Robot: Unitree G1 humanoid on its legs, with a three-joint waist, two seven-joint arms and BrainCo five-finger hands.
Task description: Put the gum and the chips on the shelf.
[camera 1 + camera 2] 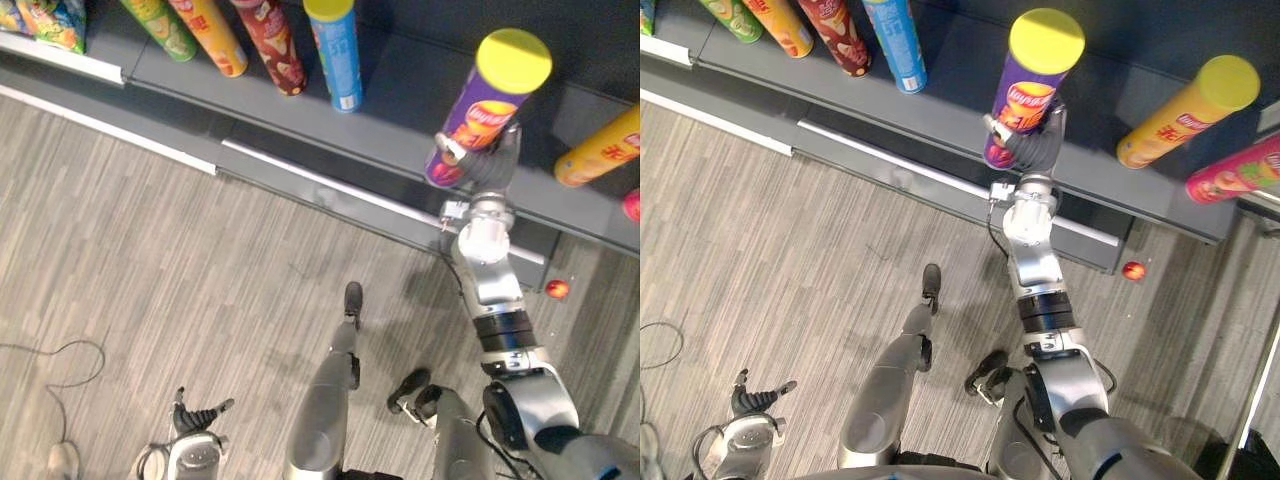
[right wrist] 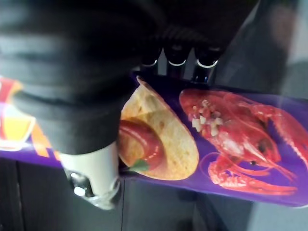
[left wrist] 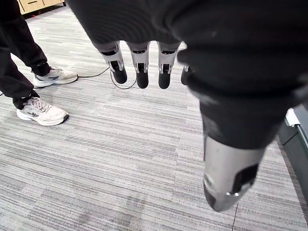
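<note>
From the left eye view, the right hand (image 1: 492, 158) was clamped round the lower end of the purple chips can (image 1: 488, 95) above the shelf (image 1: 400, 95), near its front edge, with bare shelf on either side. The left hand (image 1: 197, 418) hung well away from the shelf. In the left wrist view, its fingers (image 3: 142, 72) were relaxed and apart over open floor (image 3: 120, 159). The right wrist view cut off both ends of the can.

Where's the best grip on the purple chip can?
Round its lower body, from the aisle side, as the right hand has it now. The purple chip can is a tall cylinder standing lid up, so fingers wrapped low likely keep it steady.
</note>
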